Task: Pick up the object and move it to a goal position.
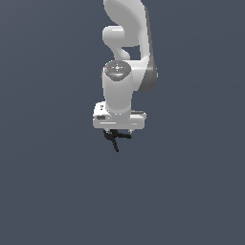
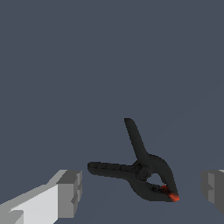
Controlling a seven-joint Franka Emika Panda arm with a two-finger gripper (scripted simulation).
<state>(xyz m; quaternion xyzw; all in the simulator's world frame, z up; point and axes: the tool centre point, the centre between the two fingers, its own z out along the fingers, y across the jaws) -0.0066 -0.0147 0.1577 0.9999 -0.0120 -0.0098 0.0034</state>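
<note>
One object [image 2: 142,173]: black spring clamp, two handles splayed in a V (orange jaw tips).
Gripper [image 2: 142,190]: fingers [image 2: 69,192] spread wide, clamp between them, ungripped.

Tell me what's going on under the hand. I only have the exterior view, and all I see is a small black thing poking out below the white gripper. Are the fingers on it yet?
Observer: No. In the wrist view the gripper is open. The object lies between the fingers, and there is a gap between it and each finger pad.
Operator: What shape is it?
Observer: It looks like a black spring clamp, with two handles splayed in a V.
Operator: Any mark to tell its ends apart?
Observer: Yes, there is an orange tip at the pinching end. That end lies nearer one finger, while one handle points toward the other finger.
</note>
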